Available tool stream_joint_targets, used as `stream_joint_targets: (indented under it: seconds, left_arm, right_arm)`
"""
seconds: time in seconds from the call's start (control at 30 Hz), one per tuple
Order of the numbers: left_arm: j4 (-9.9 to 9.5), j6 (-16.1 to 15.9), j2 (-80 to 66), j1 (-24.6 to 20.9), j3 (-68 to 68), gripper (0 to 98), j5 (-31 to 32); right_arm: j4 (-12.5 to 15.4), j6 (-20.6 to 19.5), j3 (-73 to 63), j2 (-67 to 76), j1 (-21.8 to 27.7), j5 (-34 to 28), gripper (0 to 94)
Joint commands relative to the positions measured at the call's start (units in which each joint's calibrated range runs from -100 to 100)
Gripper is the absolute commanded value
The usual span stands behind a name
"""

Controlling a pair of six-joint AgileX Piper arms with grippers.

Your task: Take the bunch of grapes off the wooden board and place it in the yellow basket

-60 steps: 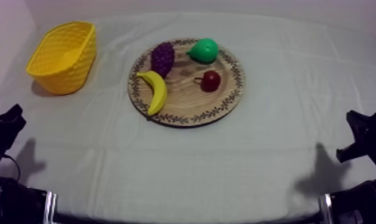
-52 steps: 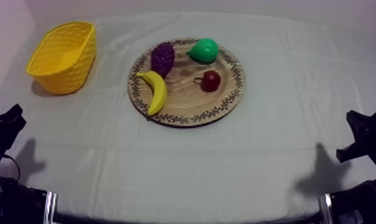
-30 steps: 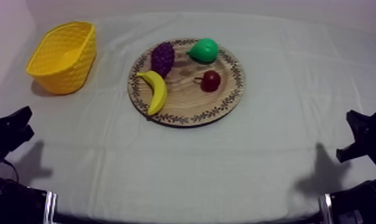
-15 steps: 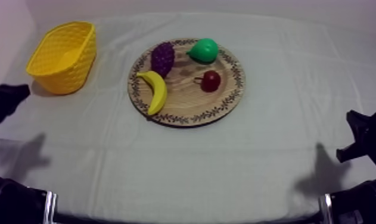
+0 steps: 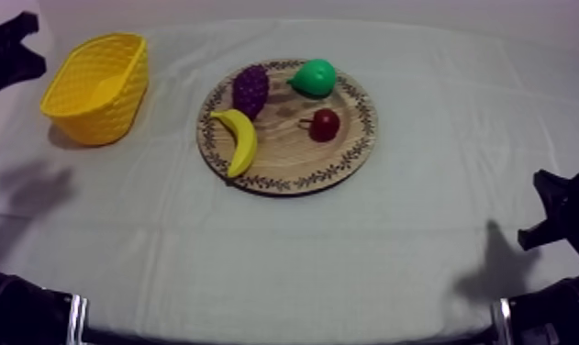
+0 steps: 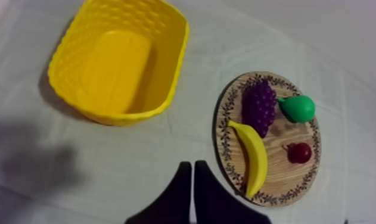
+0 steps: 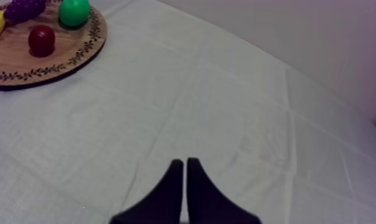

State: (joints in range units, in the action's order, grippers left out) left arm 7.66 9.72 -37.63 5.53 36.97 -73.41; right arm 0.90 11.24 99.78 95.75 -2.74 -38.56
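The purple bunch of grapes (image 5: pixel 250 89) lies at the far left of the round wooden board (image 5: pixel 359 138), beside a banana (image 5: pixel 238 139), a green pear (image 5: pixel 314 77) and a small red fruit (image 5: pixel 324 124). The yellow basket (image 5: pixel 95 87) stands left of the board and holds nothing. My left gripper (image 5: pixel 17 50) hangs high at the upper left, just left of the basket. In its wrist view its fingers (image 6: pixel 192 173) lie together, shut on nothing, above the cloth between the basket (image 6: pixel 118 59) and the grapes (image 6: pixel 259 107). My right gripper (image 7: pixel 184 165) is shut and rests low at the right (image 5: pixel 554 216).
Bare cloth stretches from the board to the table's front edge and right side. The right wrist view looks across open cloth toward the board (image 7: pixel 47 59), with the pear (image 7: pixel 74 12) and the red fruit (image 7: pixel 41 39) on it.
My left arm has risen from the lower left edge to the upper left beside the basket, and its shadow has moved up the cloth. The right arm and the fruit have stayed still.
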Motion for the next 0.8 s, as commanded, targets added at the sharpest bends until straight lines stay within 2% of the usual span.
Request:
stream_joint_targets:
  seconds: [0.0, 0.17, 0.47, 0.77]
  left_arm:
    - [-0.48, 1.62, 8.09, 0.94, -7.73, 0.0, -2.81]
    - [-1.26, 3.62, 17.93, 4.27, -16.34, 0.0, -5.66]
    - [-2.77, 8.26, 34.18, 11.72, -30.21, 0.1, -6.38]
    - [-3.60, 10.38, 48.31, 17.92, -44.32, 0.1, -7.69]
  right_arm:
    - [0.01, -0.01, 0.00, 0.00, -0.01, 0.01, 0.3]
    - [0.01, -0.01, 0.00, 0.00, -0.01, 0.01, 0.3]
    - [0.01, 0.02, 0.00, 0.00, -0.01, 0.01, 0.3]
    - [0.01, 0.02, 0.00, 0.00, -0.01, 0.01, 0.3]
